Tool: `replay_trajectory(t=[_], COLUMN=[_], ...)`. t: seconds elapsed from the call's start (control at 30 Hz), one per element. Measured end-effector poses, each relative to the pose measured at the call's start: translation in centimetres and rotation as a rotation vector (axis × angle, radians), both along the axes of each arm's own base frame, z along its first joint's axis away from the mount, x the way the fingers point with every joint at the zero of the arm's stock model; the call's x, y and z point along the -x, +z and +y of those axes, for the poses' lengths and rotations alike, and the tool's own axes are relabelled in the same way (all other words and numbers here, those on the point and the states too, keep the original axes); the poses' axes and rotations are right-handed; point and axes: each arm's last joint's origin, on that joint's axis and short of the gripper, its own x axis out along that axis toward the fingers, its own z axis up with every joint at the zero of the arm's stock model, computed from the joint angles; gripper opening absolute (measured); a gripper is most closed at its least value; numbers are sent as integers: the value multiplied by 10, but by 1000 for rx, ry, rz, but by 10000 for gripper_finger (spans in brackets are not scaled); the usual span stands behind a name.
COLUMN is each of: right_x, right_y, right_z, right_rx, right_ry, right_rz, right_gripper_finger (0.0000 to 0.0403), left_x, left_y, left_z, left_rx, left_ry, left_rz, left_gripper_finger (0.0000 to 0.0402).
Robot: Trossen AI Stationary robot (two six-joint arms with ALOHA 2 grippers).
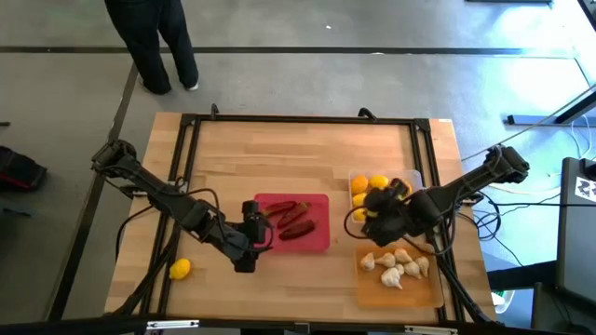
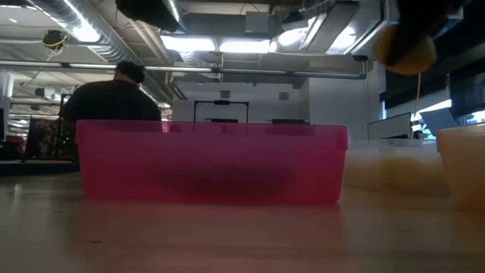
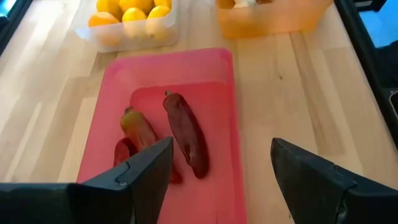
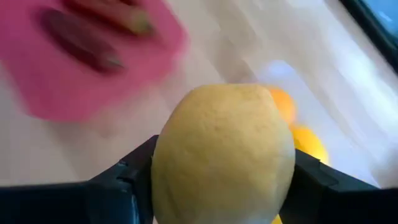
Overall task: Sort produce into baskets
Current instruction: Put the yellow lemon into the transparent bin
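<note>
1. The wooden desk [image 1: 279, 158] carries three trays and a black frame around its edge.
2. A person [image 1: 154, 42] stands on the floor beyond the far left corner of the desk; in the low view the same figure shows dark behind the red tray.
3. The left arm reaches in from the left, and the left claw [image 1: 248, 244] sits just left of the red tray with its fingers spread wide and nothing between them; its wrist view looks past them onto the tray.
4. The right arm comes in from the right, and the right claw [image 1: 371, 212] is closed on a lemon [image 4: 222, 155], held above the near end of the clear tray.
5. The red tray [image 1: 320, 240] lies near the middle of the desk and holds dark red chili peppers [image 1: 296, 221], lying side by side.
6. The orange tray [image 1: 372, 288] lies at the near right and holds whitish garlic bulbs [image 1: 399, 265].
7. The clear tray [image 1: 414, 179] sits just beyond the orange one and holds several lemons [image 1: 372, 182].
8. One loose lemon [image 1: 180, 269] lies on the desk at the near left, apart from all trays.
</note>
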Motion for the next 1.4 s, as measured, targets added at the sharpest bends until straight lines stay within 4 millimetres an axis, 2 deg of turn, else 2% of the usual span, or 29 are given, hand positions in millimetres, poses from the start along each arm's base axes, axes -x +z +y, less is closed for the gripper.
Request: replay_trajectory(t=[0.2,0.33,0.53,0.73,1.0,1.27,1.4], right_x=[21,30,49,60,68,64,63], right_y=[-6,-18,-42,-72,-105,-109,-110], right_z=[-21,-37,-62,-77,-88,-96,-95], right_rx=[39,-5,-71,-133,-183,-167,-179], right_ry=[-211,-289,-409,-501,-573,-622,-614], right_rz=[182,248,339,374,408,436,430], right_gripper_finger=[230,230,230,230,230,231,257], left_x=[0,0,0,0,0,0,0], left_y=[0,0,0,0,0,0,0], left_z=[0,0,0,0,0,0,0], left_rx=[-2,-2,-2,-10,-12,-12,-12], left_ry=[-2,-2,-3,-9,-10,-10,-10], left_rz=[0,0,0,2,2,2,3], left_gripper_finger=[265,265,265,265,265,265,265])
